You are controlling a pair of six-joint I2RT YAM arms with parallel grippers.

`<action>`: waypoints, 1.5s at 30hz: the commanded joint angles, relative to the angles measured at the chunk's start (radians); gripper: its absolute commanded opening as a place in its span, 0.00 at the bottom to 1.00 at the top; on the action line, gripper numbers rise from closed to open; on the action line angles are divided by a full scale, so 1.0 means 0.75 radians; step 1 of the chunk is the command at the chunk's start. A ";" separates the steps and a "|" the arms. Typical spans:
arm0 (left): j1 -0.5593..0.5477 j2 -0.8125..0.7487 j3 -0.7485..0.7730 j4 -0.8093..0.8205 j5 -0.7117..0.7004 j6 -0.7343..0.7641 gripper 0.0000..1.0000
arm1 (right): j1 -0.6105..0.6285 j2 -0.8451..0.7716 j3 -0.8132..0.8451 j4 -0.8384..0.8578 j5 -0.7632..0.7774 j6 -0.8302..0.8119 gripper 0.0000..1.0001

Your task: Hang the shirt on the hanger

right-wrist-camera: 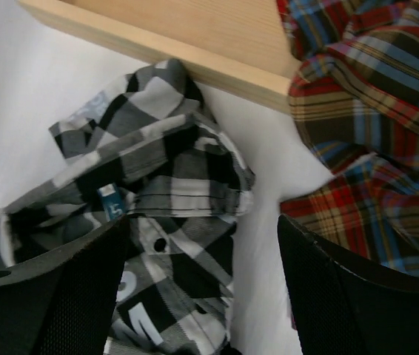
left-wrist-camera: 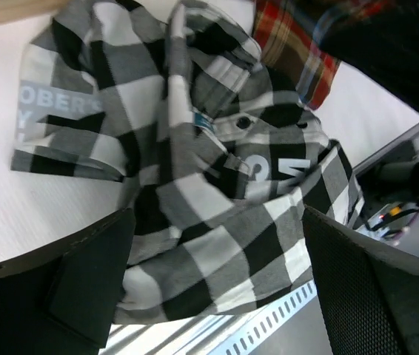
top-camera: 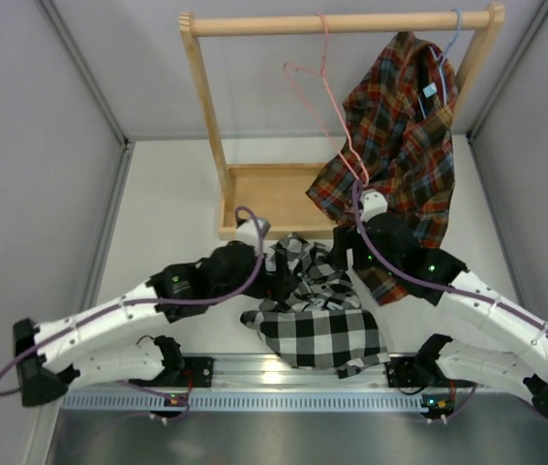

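The black-and-white checked shirt [top-camera: 324, 315] with white lettering lies crumpled on the table between my two arms. My left gripper [top-camera: 279, 273] is open well above its left side. In the left wrist view the shirt [left-wrist-camera: 217, 170] fills the space between the spread fingers [left-wrist-camera: 61, 288]. My right gripper [top-camera: 350, 254] is open over its far right edge. In the right wrist view the collar area [right-wrist-camera: 165, 192] lies under the left finger [right-wrist-camera: 54, 296]. The thin pink hanger [top-camera: 329, 68] hangs bare from the wooden rod, behind the shirt.
A wooden rack [top-camera: 342, 23] with a tray base [top-camera: 274, 194] stands at the back. A red plaid shirt [top-camera: 400, 145] on a light blue hanger [top-camera: 445, 58] hangs at its right, draping onto the table beside my right gripper [right-wrist-camera: 372, 111]. A metal rail [top-camera: 284, 383] runs along the near edge.
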 commanded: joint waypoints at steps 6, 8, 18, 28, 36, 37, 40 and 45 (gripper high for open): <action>-0.268 0.451 0.258 -0.253 -0.614 -0.148 0.97 | -0.082 -0.137 -0.038 -0.079 0.052 -0.020 0.78; -0.268 0.515 0.270 -0.247 -0.606 -0.146 0.89 | -0.085 -0.157 -0.044 -0.079 0.042 -0.020 0.78; -0.129 0.568 0.316 -0.229 -0.595 -0.074 0.07 | -0.085 -0.202 -0.103 -0.008 -0.140 -0.065 0.77; 0.006 0.372 0.387 -0.320 -0.434 0.186 0.00 | -0.123 0.102 -0.008 0.258 -0.300 -0.180 0.83; 0.004 0.321 0.344 -0.335 -0.415 0.198 0.00 | -0.191 0.446 0.099 0.411 -0.408 -0.372 0.77; 0.004 0.315 0.336 -0.333 -0.397 0.206 0.00 | -0.203 0.454 0.097 0.438 -0.424 -0.366 0.79; 0.004 0.286 0.318 -0.329 -0.354 0.206 0.00 | -0.248 0.491 0.064 0.550 -0.496 -0.323 0.80; 0.004 0.251 0.299 -0.329 -0.342 0.224 0.00 | -0.262 0.601 0.017 0.718 -0.641 -0.270 0.79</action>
